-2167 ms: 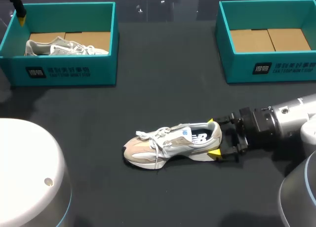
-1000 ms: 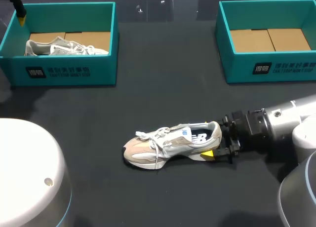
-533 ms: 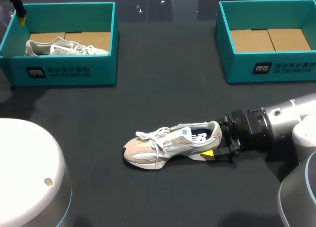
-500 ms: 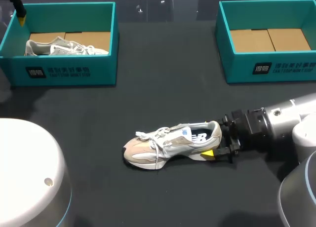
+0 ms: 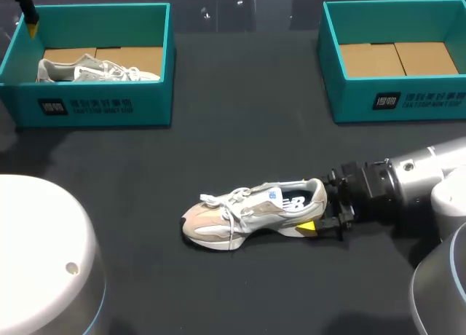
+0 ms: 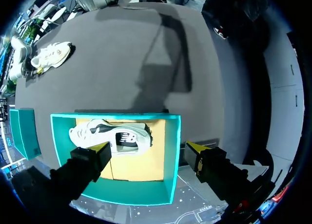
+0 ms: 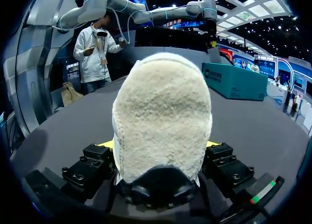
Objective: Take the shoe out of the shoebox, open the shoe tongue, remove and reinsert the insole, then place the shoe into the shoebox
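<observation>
The shoe (image 5: 251,215) is lying on the tabletop (image 5: 240,138), outside the empty shoebox (image 5: 393,102), with the right gripper (image 5: 314,203) clamping its heel, so the taking-out is looking done. The left gripper (image 6: 150,148) is hanging spread open above a second box (image 6: 173,156); tongue, insole and reboxing are apparently remaining.

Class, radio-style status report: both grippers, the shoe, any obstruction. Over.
Right gripper shut on shoe heel, shoe on table. Left gripper open above left shoebox, second shoe inside. Nothing seen blocking right shoebox.
</observation>
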